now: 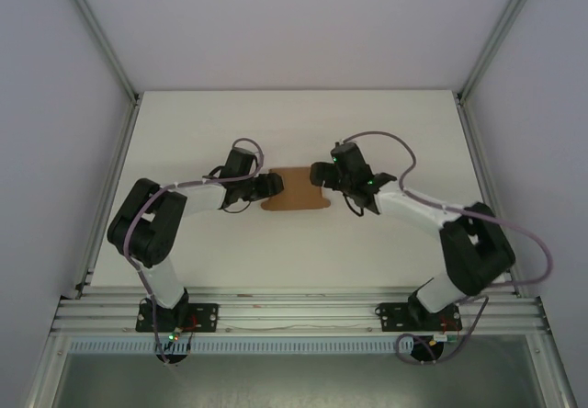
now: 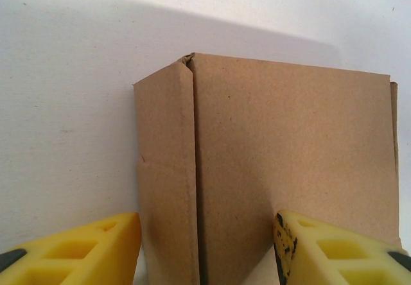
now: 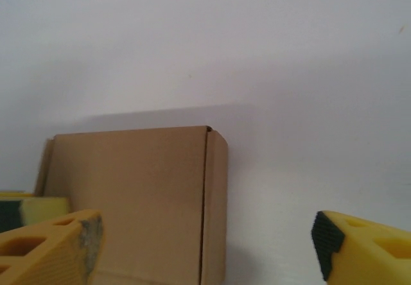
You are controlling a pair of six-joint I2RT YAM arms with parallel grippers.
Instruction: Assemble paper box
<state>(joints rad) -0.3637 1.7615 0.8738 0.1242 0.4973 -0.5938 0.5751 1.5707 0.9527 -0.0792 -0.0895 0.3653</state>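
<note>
Matt brown kraft paper box (image 2: 282, 169) with fibrous, creased panels, on a smooth matt white table (image 1: 276, 243).

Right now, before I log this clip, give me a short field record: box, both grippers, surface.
object: paper box, brown card, side panels folded, on the white table
left gripper: open, fingers astride a folded side panel
right gripper: open, astride the box's opposite edge
layout: box mid-table, between the two grippers
</note>
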